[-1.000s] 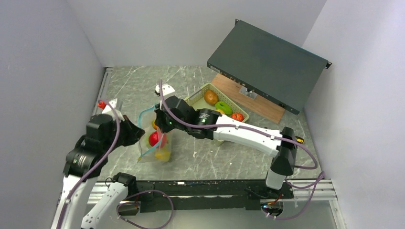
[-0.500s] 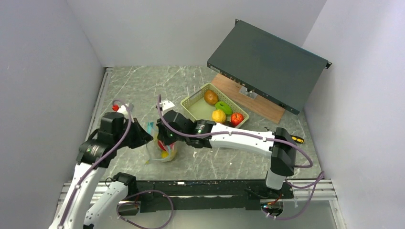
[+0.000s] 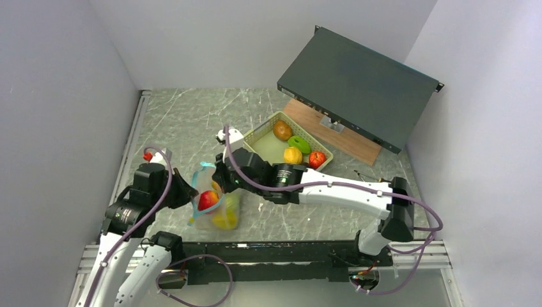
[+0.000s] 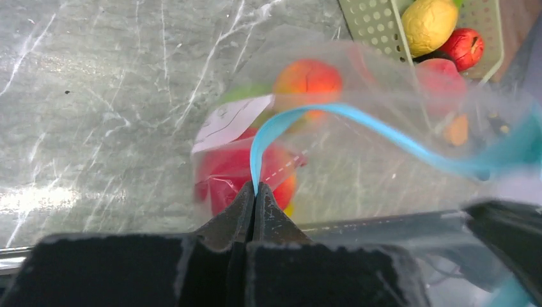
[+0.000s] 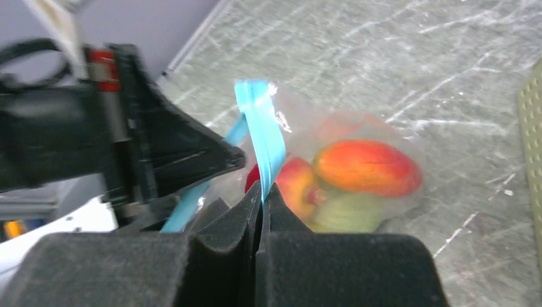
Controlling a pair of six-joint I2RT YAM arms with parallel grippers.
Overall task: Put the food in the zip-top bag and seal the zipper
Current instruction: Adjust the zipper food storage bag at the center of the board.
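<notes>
The bag [image 3: 217,214] hangs over the front left part of the table [image 3: 192,115], slung between the two arms and sagging under the toy fruit [image 5: 367,167] inside it: red, peach, yellow and green pieces show through the clear plastic. The left gripper [image 4: 254,195] has its jaws pressed together on the zipper strip [image 4: 358,125] along one side of the mouth. The right gripper [image 5: 262,195] is clamped the same way on the strip across from it, so the mouth is held open between them. Towards the back right of the table, the basket [image 3: 262,126] holds a brown fruit [image 3: 282,130], a green fruit [image 3: 298,143], a yellow fruit [image 3: 293,155] and a red fruit [image 3: 317,158], well apart from the bag. The filling therefore looks only part done. With both grippers busy on the strip, this looks like repositioning or steadying the bag rather than sealing it. The next move probably calls for setting the bag down with its mouth propped open. One gripper would then have to let go to fetch from the basket without the mouth collapsing. The white slider cannot be made out in any view.
</notes>
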